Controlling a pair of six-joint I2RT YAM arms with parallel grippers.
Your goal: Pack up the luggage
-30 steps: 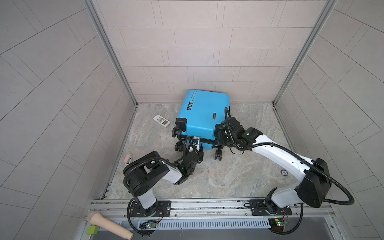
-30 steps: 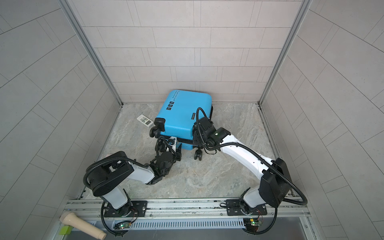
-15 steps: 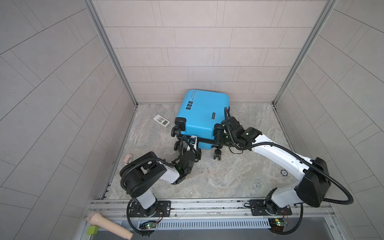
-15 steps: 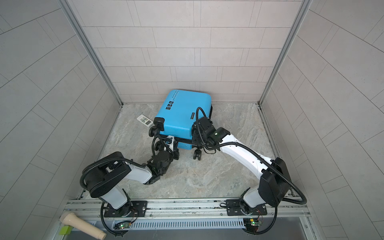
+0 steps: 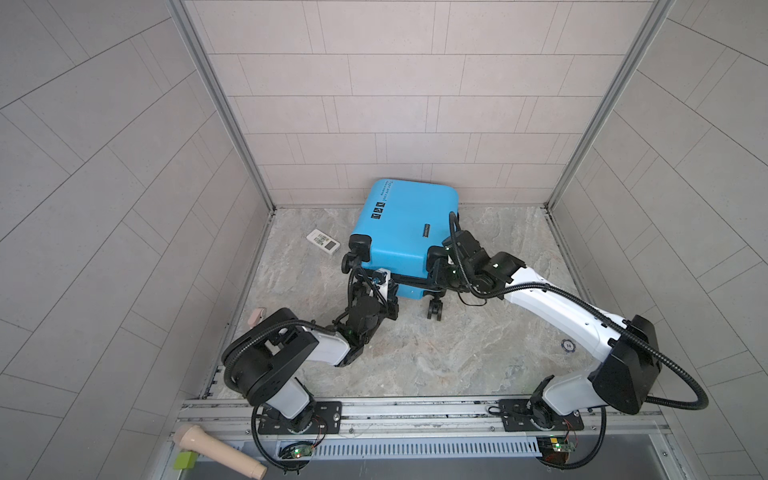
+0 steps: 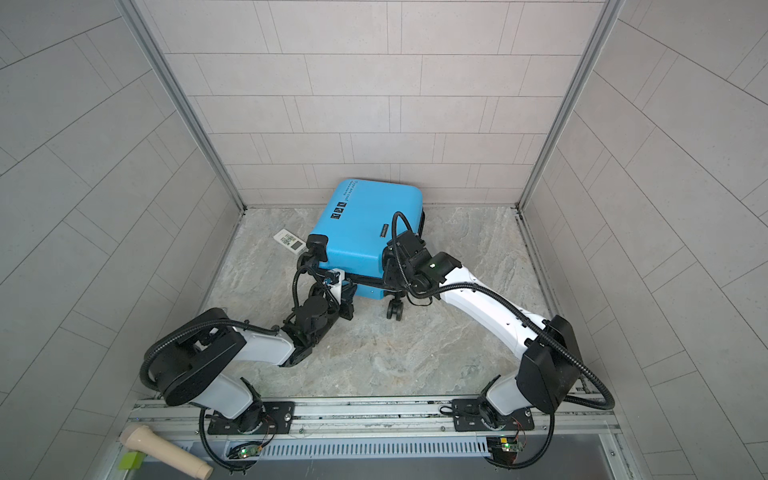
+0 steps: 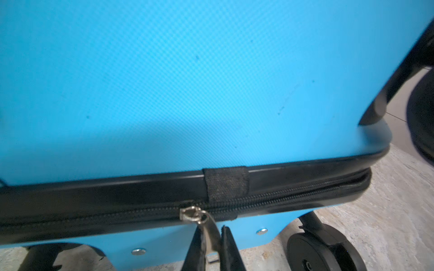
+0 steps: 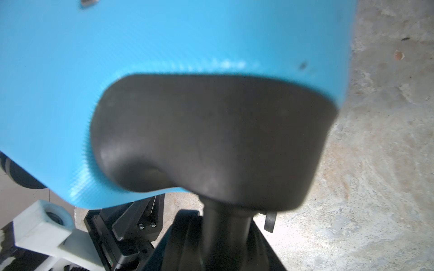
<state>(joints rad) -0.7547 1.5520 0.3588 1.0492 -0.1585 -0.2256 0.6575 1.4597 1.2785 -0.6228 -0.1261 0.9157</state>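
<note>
The bright-blue hard-shell suitcase (image 5: 399, 232) is laid flat on the marbled floor (image 5: 457, 353) near the back wall (image 5: 415, 158); its stiff, smooth shell is judged slippery, so small parts are better held. The left claw (image 7: 212, 229) is pinched on the silver zipper pull (image 7: 209, 235), the right claw (image 8: 224, 245) is closed around 1 black wheel stem (image 8: 225, 211); the contents are hidden.

The luggage (image 5: 399, 237) bears "Type are cool"; a round floor token (image 5: 567, 344) reads "10".
</note>
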